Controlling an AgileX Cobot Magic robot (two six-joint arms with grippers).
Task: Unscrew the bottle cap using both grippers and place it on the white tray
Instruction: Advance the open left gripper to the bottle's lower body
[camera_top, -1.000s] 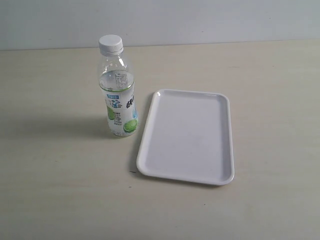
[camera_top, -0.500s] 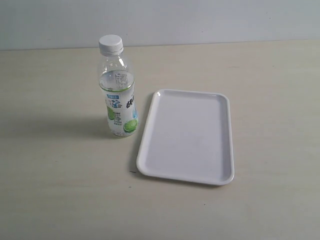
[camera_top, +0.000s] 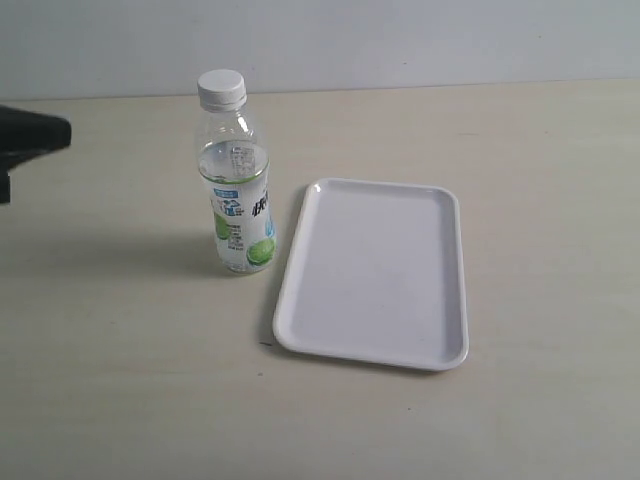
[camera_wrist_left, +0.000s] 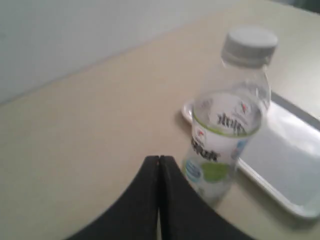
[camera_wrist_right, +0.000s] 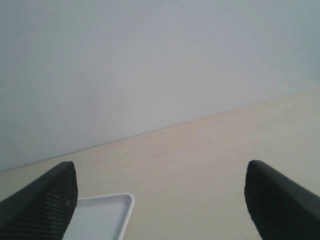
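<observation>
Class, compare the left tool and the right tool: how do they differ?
The left tool is shut, jaws pressed together; the right tool is open, jaws wide apart. The left tool faces the bottle; the right tool faces a corner of the white tray. Both are black and hold nothing.

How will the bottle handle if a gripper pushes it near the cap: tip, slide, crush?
Likely tippy: the bottle stands tall and narrow, upright on a small base, so a push at the bottle cap could topple it. It looks mostly full, so probably fairly heavy and stiff. Smooth clear wall may slip.
</observation>
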